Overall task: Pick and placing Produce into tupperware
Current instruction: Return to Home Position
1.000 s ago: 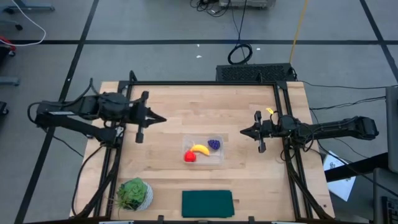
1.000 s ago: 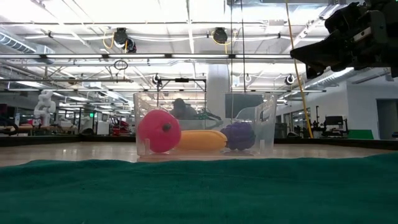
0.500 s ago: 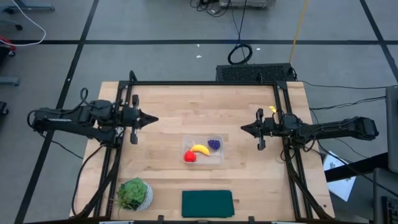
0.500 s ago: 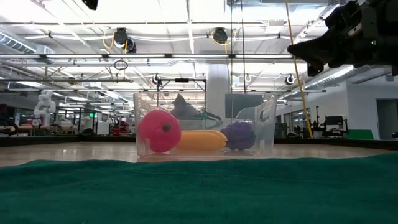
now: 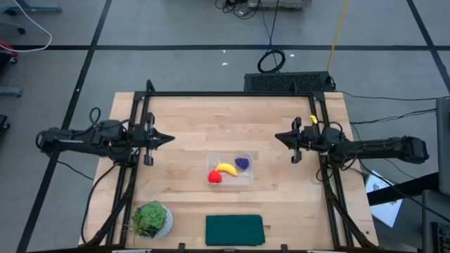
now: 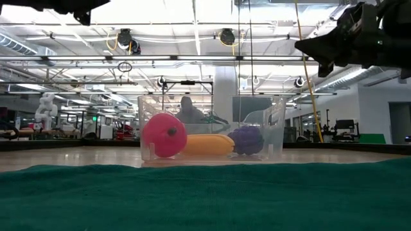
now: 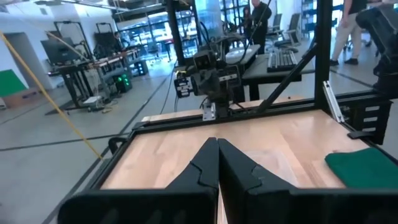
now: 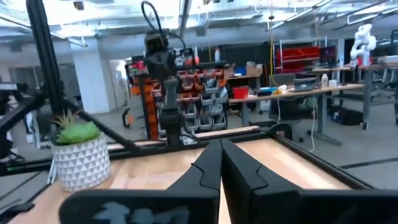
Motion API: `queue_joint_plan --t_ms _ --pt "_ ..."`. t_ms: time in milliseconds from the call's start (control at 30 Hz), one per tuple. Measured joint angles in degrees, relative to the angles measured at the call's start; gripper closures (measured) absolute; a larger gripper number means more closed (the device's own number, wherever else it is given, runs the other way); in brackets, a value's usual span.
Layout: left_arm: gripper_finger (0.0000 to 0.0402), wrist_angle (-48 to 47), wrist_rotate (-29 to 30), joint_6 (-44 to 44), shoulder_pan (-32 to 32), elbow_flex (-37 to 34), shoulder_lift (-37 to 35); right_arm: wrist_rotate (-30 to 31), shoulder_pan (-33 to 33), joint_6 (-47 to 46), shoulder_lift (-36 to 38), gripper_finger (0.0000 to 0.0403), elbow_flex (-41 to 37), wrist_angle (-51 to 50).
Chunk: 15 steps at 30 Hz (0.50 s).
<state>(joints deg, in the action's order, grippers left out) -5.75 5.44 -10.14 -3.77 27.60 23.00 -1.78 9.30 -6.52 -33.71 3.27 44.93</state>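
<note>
I see apple (image 5: 214, 177), banana (image 5: 226, 169), grapes (image 5: 242, 163) in the tub (image 5: 247, 180); left jaws and right jaws pressed together, flanking it.

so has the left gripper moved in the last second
Yes: the left gripper has drawn back leftward, farther from the tupperware, which stays put.

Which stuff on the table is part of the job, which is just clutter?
Job: red fruit, banana, grape cluster, all inside the clear tupperware; left gripper and right gripper, shut, at the sides of the table.
Clutter: potted plant, green cloth.
</note>
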Motion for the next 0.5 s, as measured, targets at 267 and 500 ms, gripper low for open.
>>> queue_joint_plan --t_ms 267,500 --pt "0.0401 -0.02 0.06 0.35 0.00 -5.46 -8.15 -2.79 0.48 -0.14 -0.02 0.0403 -0.18 -0.15" --pt "0.0401 -0.23 0.06 -1.02 0.00 -10.28 -12.27 -2.95 0.48 0.09 -0.02 0.0403 -0.26 -0.17"
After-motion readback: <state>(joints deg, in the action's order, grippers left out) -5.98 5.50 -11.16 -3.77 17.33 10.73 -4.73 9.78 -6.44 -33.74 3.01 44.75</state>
